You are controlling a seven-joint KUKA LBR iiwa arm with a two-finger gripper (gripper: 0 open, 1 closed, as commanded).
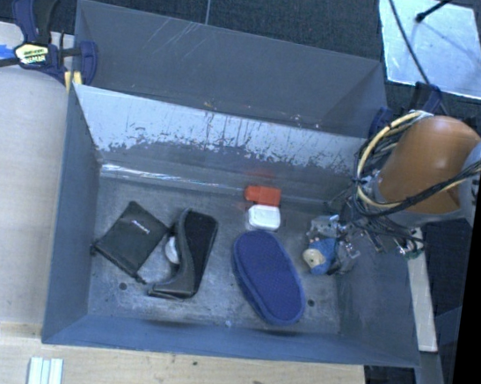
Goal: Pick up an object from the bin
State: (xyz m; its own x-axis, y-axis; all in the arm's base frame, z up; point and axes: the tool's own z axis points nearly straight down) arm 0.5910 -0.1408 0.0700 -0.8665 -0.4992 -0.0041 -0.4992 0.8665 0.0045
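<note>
Legend: the gripper [333, 244] was set low at the right of the grey metal bin [229, 150], over a small blue-and-cream object [315, 258] on the floor there. Whether it was apart or together could not be told. A blue oval fabric case [268, 279] lay nearby, left. Nothing was judged lifted; grasp and raise were left to be done.

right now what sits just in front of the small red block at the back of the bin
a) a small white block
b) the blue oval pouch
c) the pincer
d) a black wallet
a: the small white block lies just in front of the red block. The blue oval pouch is further forward and the black wallet is far to the left.
</note>
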